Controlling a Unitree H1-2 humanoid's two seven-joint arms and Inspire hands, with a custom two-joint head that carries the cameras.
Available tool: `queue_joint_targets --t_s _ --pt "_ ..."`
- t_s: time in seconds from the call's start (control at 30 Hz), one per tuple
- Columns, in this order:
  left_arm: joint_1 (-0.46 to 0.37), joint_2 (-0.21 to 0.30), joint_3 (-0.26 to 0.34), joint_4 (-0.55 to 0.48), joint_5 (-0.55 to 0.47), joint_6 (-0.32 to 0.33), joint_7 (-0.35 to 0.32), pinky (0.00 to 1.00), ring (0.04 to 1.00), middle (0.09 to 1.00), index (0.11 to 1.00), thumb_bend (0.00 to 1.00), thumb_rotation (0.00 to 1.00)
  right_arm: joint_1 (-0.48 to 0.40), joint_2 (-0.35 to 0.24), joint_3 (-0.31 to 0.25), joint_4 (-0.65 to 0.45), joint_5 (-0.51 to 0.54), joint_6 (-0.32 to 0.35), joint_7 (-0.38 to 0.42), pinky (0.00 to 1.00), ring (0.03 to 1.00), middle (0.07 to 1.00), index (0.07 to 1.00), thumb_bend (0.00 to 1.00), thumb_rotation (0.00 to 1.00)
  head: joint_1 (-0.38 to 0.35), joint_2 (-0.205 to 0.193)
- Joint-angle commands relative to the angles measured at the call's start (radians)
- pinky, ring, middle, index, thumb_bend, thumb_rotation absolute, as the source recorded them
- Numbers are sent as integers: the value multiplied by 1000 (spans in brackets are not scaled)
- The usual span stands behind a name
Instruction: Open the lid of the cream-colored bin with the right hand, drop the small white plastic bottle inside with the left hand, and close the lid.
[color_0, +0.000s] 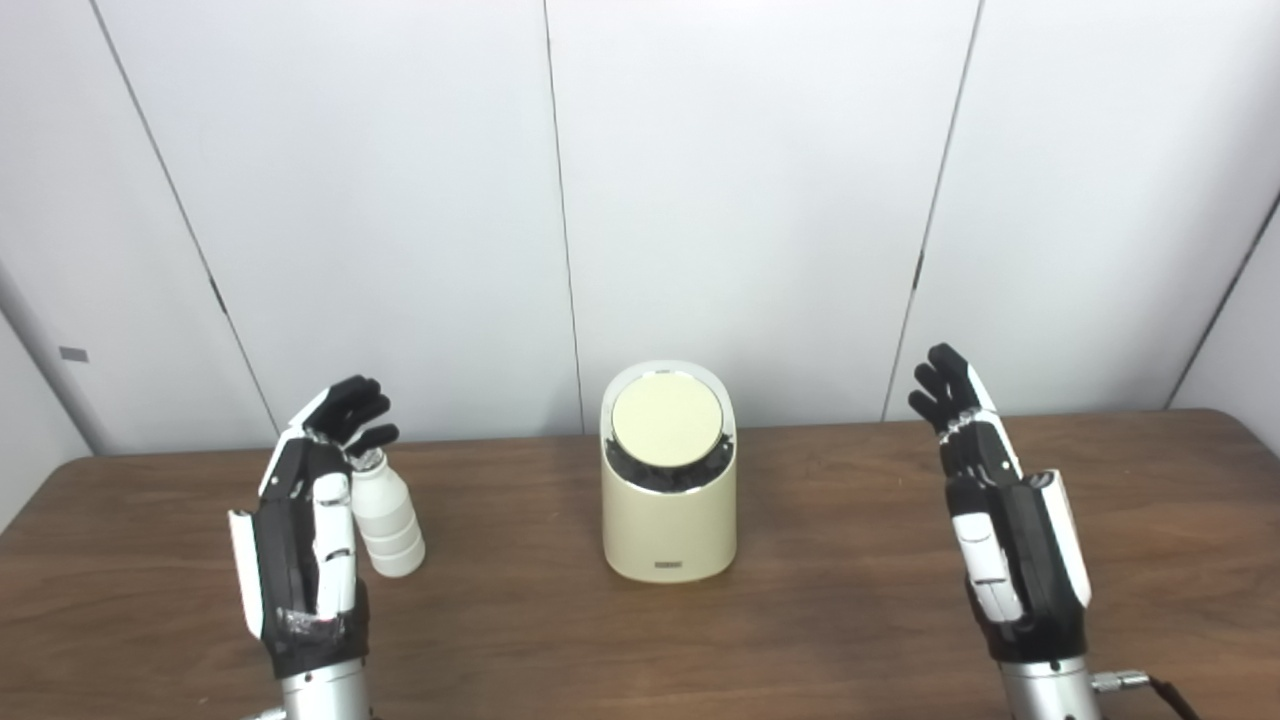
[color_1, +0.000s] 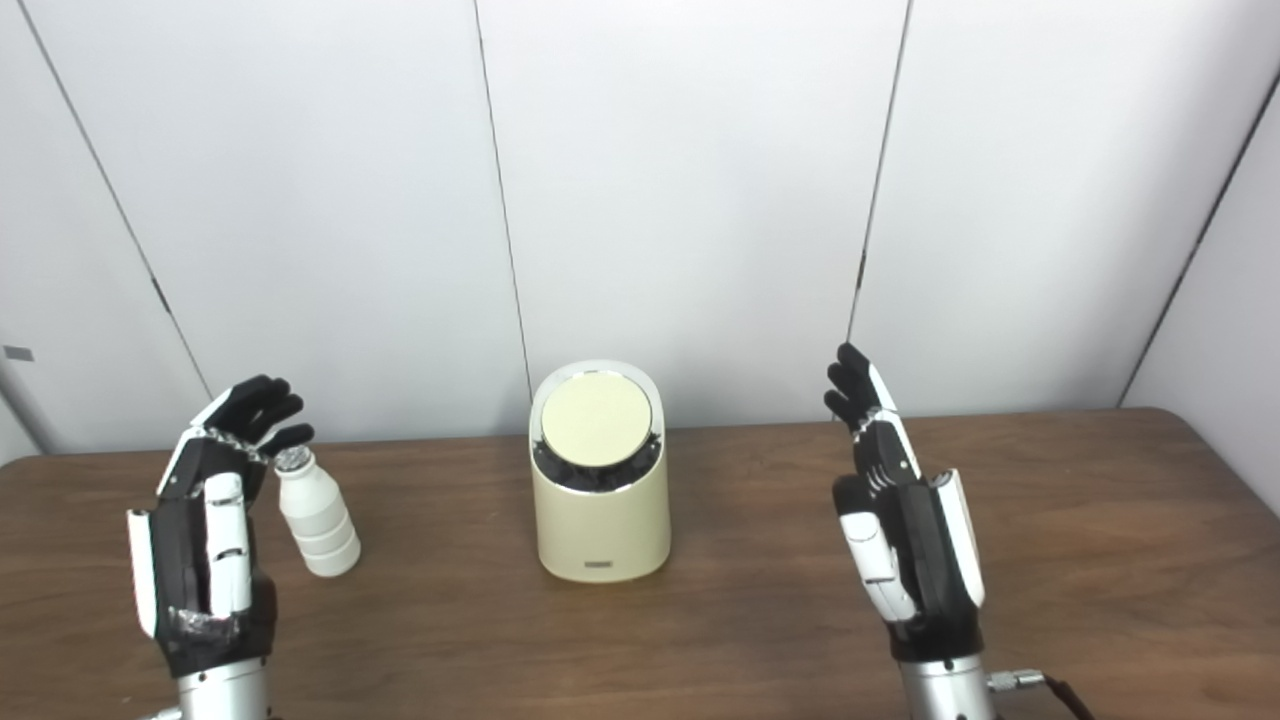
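Observation:
The cream-colored bin (color_0: 668, 520) stands upright at the middle of the brown table (color_0: 800, 640), its round lid (color_0: 666, 420) lying shut on the slanted top. A small white plastic bottle (color_0: 387, 517) stands left of it. My left hand (color_0: 305, 520) is raised just left of the bottle, fingers apart and curled a little near the bottle's cap, holding nothing. My right hand (color_0: 1005, 520) is held up well right of the bin, fingers straight and spread, empty.
White wall panels rise behind the table's far edge. Bare wood lies between the bin and each hand, and in front of the bin. A cable (color_0: 1150, 685) trails from the right wrist.

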Motion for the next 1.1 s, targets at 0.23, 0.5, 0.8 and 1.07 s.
queue_joint_targets --t_s 0.23,0.5,0.8,1.07 --pt "-22 70 -61 -49 -149 54 -147 939 941 949 940 265 912 -23 11 -14 -40 -4 14 10 923 949 961 936 259 907 -3 0" --pt "-23 66 -54 -51 -177 57 -169 886 919 935 921 281 856 -24 9 -16 -44 5 21 18 907 942 954 912 242 905 -3 3" --pt "-29 43 -36 -47 -155 65 -156 841 890 905 901 299 825 -43 24 -23 -49 -14 33 15 849 898 918 893 482 911 -3 2" --pt "-34 23 -30 -41 -150 61 -148 828 874 890 881 289 837 -111 51 -23 -106 -115 127 7 806 881 907 890 619 904 -5 -4"
